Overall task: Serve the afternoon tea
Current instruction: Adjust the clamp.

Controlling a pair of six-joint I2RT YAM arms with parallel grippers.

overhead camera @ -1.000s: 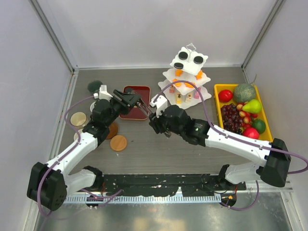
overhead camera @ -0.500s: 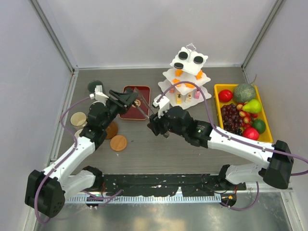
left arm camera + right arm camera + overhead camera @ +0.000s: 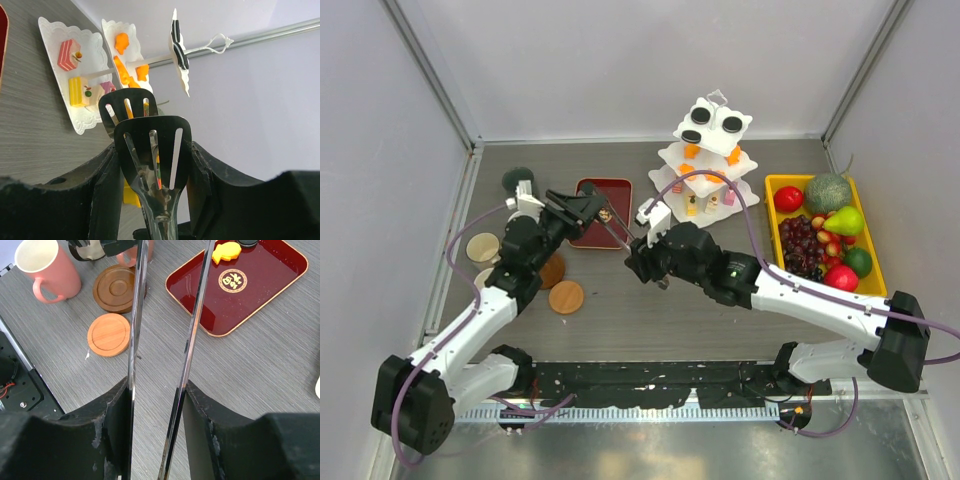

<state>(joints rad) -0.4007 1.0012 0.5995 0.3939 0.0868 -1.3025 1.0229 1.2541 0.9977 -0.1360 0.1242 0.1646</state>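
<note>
Left claw: the left claw (image 3: 150,170) is partly closed around the metal tongs (image 3: 150,124); the slotted heads stand between its two fingers and reach out past the tips, off the tabletop (image 3: 275,370).
Right claw: the right claw (image 3: 155,390) is about half closed on the same tongs, one long bar lying against the inner face of each finger.
Tongs: they span the gap from one claw to the other, the two bars spreading apart as they run away from the right claw.
Stand: the white three-tier stand (image 3: 50,35) is ahead of the left claw, beyond the tong heads and apart from them.
Sweets on stand: pink-yellow sweets (image 3: 67,54) are on the bottom tier, orange sweets (image 3: 121,42) on the middle tier and black round sweets (image 3: 731,124) on the top tier.
Red tray: the dark red tray (image 3: 270,280) lies ahead of the right claw, to the right of the bars, with one small yellow sweet (image 3: 226,251) at its far end.
Coasters: two round brown coasters (image 3: 108,334) sit ahead of the right claw, left of the bars.
Mug: a pink mug (image 3: 45,267) stands upright farther out on that same side, beyond the coasters.
</note>
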